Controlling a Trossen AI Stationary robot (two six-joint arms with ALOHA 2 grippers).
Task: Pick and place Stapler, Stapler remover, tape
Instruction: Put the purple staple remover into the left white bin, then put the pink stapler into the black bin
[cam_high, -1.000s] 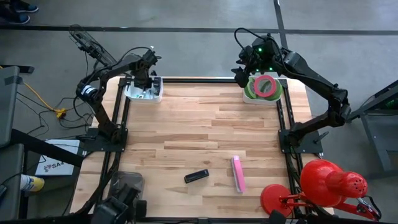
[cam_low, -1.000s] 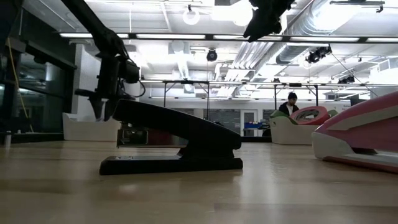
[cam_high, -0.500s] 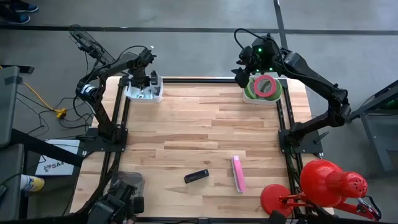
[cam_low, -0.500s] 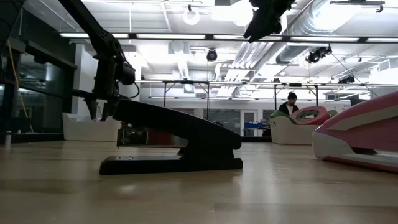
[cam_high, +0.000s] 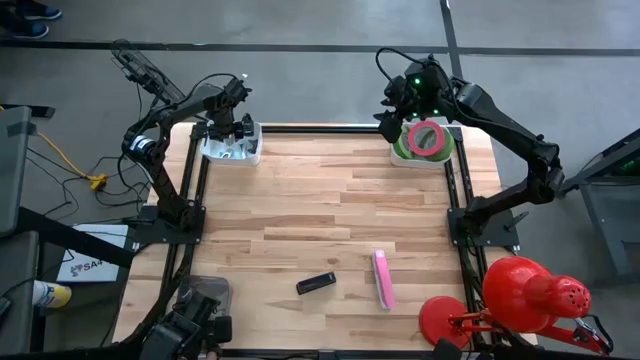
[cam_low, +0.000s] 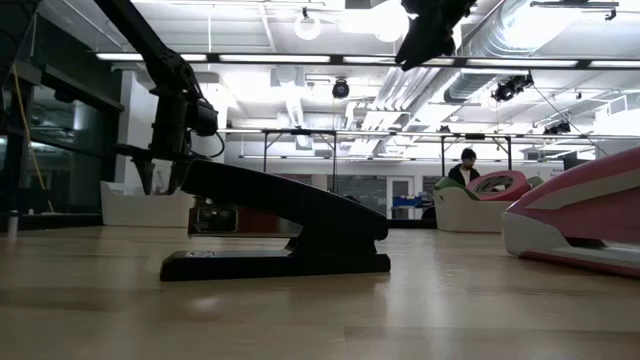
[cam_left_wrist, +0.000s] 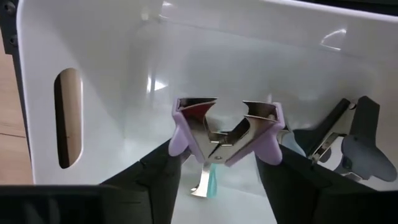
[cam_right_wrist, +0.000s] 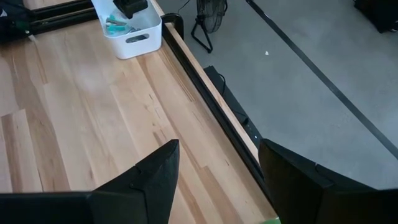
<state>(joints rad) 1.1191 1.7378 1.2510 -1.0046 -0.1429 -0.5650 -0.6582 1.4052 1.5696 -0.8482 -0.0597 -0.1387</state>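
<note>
While purple staple remover (cam_left_wrist: 225, 132) lies in white bin (cam_left_wrist: 93, 56), left tool (cam_left_wrist: 214, 180) seemingly parted, clear.

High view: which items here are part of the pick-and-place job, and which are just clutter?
Job:
black stapler
pink stapler
staple remover in white bin
tape in white bin

Lying about:
red lamp
yellow cable

Staplers on the wood, remover and tape in their bins.

A black stapler (cam_high: 316, 283) lies closed on the near table area, just beside a pink stapler (cam_high: 382, 279). A purple-handled metal staple remover (cam_left_wrist: 225, 134) sits inside a white bin (cam_high: 234, 150). A pink tape roll (cam_high: 427, 136) rests in a white tray (cam_high: 401, 150).
</note>
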